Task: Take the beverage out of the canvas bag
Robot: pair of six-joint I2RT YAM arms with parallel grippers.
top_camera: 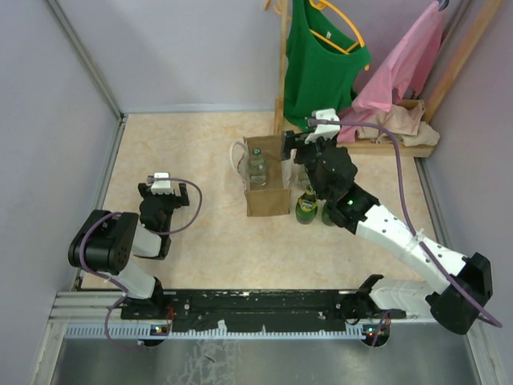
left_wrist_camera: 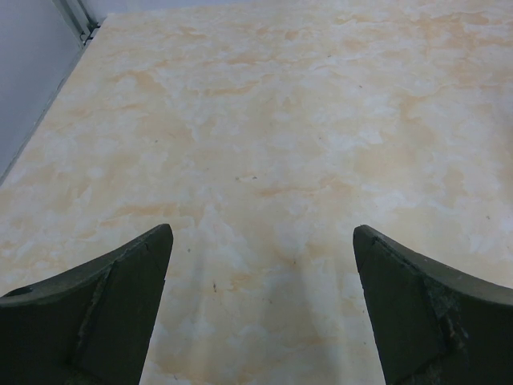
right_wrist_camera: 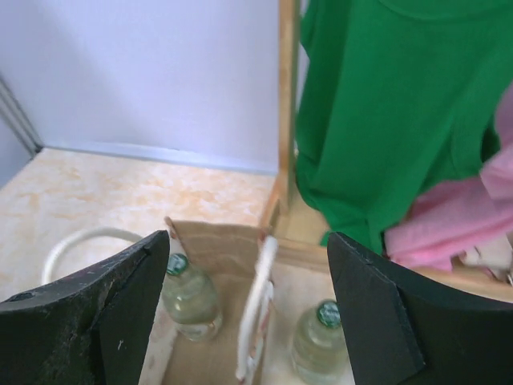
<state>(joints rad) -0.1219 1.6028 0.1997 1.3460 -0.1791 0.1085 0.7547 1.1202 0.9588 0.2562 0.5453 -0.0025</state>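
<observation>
Right hand: I am holding my right gripper (right_wrist_camera: 248,234) spread wide and pinching nothing. It is hovering above the right wall of the bag (right_wrist_camera: 216,241).
Left hand: I am holding my left gripper (left_wrist_camera: 263,228) spread wide as well, with nothing between its fingers. It is hanging over the bare table (left_wrist_camera: 280,120), well apart from the bag.
Bag: it is standing upright with its top open, just in front of the rack (right_wrist_camera: 287,96). One white handle (right_wrist_camera: 80,239) is looping out on its left. The other handle (right_wrist_camera: 258,305) is hanging down along its right wall.
Bottle (right_wrist_camera: 191,297): clear with a green cap, it is standing upright inside the bag toward the left side. It is sitting below my right fingers, and they are not touching it.
Second bottle (right_wrist_camera: 321,341): also green-capped, it is standing outside the bag, just beside the right wall.
Rack: a shirt (right_wrist_camera: 401,104) is hanging from it, and a pink garment (right_wrist_camera: 449,228) is draping to the shirt's right.
</observation>
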